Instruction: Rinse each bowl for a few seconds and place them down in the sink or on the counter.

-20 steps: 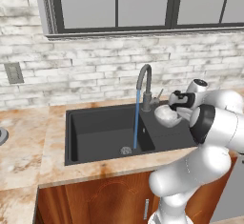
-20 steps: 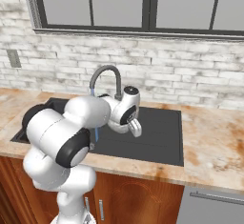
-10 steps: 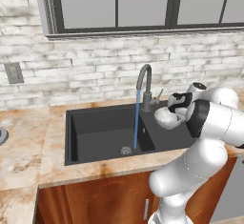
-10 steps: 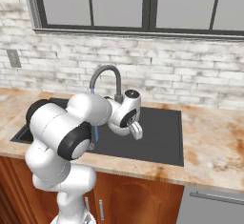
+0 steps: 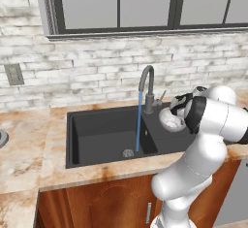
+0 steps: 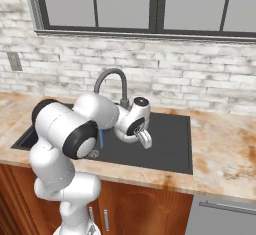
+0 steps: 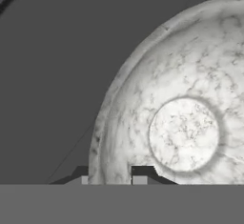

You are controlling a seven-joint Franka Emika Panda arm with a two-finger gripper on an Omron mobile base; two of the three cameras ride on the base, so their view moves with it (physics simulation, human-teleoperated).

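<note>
Here gripper [image 7: 112, 180] fingertips straddle bowl [image 7: 181, 123] rim, grip uncertain; tap [image 5: 147, 84] running nearby into sink [image 5: 104, 132].

Bowl [image 7: 183, 135]: pale whitish-grey, mottled grey veining inside, lighter round centre. Sink [image 5: 104, 135]: matte black throughout. Tap [image 5: 147, 84]: grey, with thin blue stream [image 5: 139, 125]. Counter [image 5: 24, 154]: marbled beige and orange, rusty patches, glossy. Cabinets [image 5: 97, 205]: warm brown wood. Wall [image 5: 97, 72]: whitewashed brick, grey-white courses. Window frame [image 5: 116, 28]: dark grey, panes flat grey. Outlet [image 5: 13, 74]: grey plate. Arm [image 6: 65, 129]: white with dark joints.
</note>
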